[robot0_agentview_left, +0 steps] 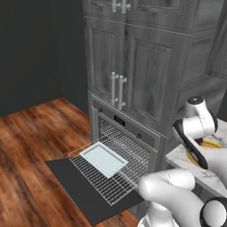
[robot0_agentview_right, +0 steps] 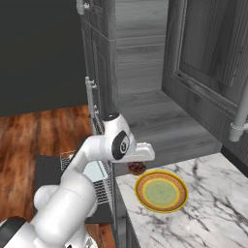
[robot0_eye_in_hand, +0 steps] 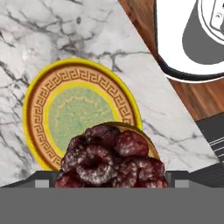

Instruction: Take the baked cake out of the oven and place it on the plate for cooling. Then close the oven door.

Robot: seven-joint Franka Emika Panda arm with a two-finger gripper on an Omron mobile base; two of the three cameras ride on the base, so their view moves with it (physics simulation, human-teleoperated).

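Observation:
The baked cake (robot0_eye_in_hand: 107, 155), dark brown-red and lumpy, sits between my fingers in the hand view, and my gripper (robot0_eye_in_hand: 109, 176) is shut on it. It hangs over the near rim of the plate (robot0_eye_in_hand: 38, 103), which has a yellow-orange rim and a pale green centre. From the right base view the cake (robot0_agentview_right: 137, 168) hangs under my hand at the counter's left edge, just left of the plate (robot0_agentview_right: 161, 192). The oven (robot0_agentview_left: 128, 127) stands open, its door (robot0_agentview_left: 73, 188) lying flat and low.
A wire rack (robot0_agentview_left: 116, 170) is pulled out over the door and carries a pale blue tray (robot0_agentview_left: 103, 159). The plate lies on a white marble counter (robot0_agentview_right: 213, 208) to the right of the oven. Grey wood cabinets (robot0_agentview_left: 133, 66) rise above the oven. The floor (robot0_agentview_left: 26, 150) is wood.

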